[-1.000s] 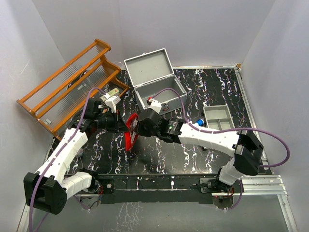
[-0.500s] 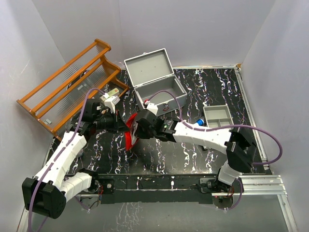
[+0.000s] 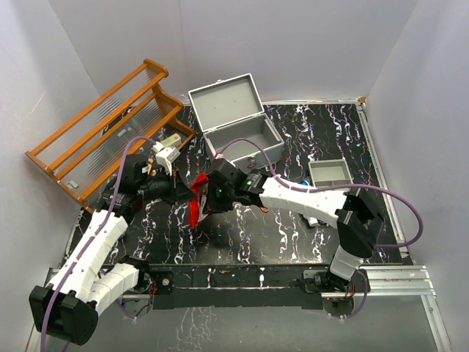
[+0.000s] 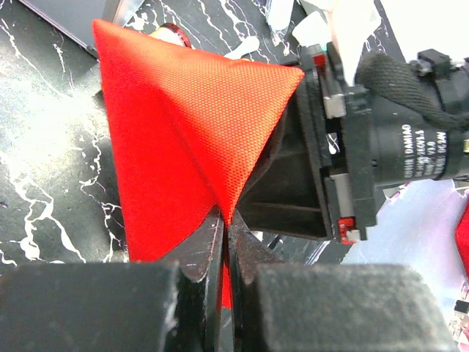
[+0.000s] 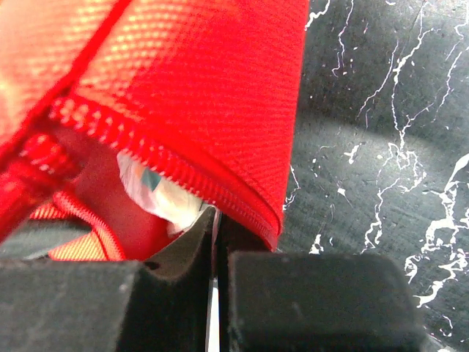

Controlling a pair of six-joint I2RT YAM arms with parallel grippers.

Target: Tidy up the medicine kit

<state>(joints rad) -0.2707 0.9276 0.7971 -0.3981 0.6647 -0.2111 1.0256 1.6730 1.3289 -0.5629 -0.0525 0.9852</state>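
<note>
The medicine kit (image 3: 245, 141) is a grey metal box standing with its lid (image 3: 226, 100) up at the back of the table. In front of it a red fabric pouch (image 3: 196, 198) is held off the table between both arms. My left gripper (image 3: 186, 195) is shut on a fold of the pouch (image 4: 183, 110) from the left. From the right, my right gripper (image 3: 207, 199) is shut at a white packet inside the pouch's mouth. The white packet (image 5: 163, 192) shows inside the pouch's open mouth.
A wooden rack (image 3: 110, 125) leans at the back left, a small white box (image 3: 170, 141) by its end. A shallow grey divided tray (image 3: 330, 176) lies on the right with a blue item (image 3: 304, 183) beside it. Walls close in on three sides.
My right gripper has moved slightly lower at the pouch and closed at the white packet inside. The left arm has shifted slightly, still gripping the pouch.
</note>
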